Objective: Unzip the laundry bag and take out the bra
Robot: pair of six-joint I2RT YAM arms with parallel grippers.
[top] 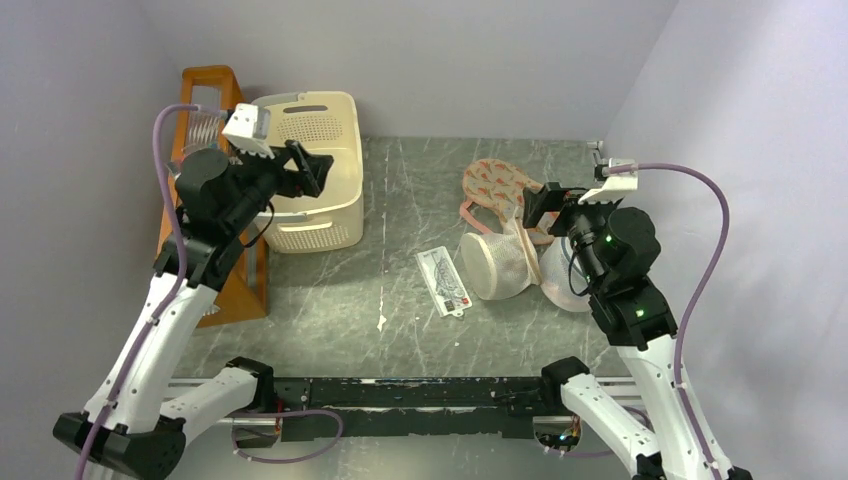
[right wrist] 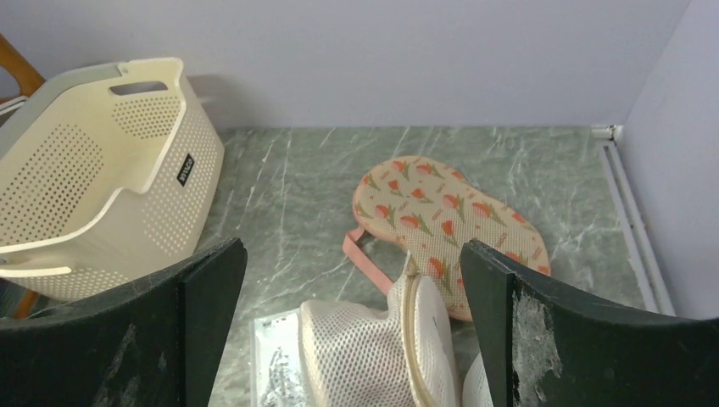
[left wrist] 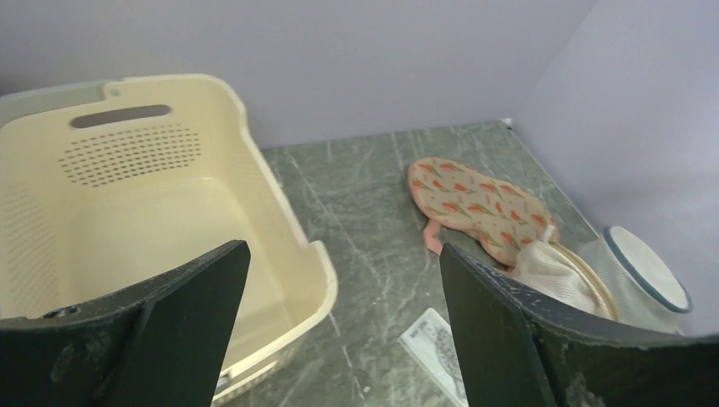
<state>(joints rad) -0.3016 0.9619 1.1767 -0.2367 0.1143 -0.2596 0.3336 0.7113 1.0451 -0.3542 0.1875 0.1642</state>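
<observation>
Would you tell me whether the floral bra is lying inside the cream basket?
No, the bra lies on the table by the laundry bag, outside the basket.

Both arms were held high with their elbows bent. The left arm (top: 160,310) leaned up and forward, its wrist roughly level, and the left jaws were spread wide, holding nothing. The right arm (top: 625,270) stood more upright. The right jaws were also spread wide and held nothing.

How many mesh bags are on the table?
2. The cream bag lies right of centre. The whiter bag sits just right of it, partly hidden by the right arm, which could hide more.
</observation>
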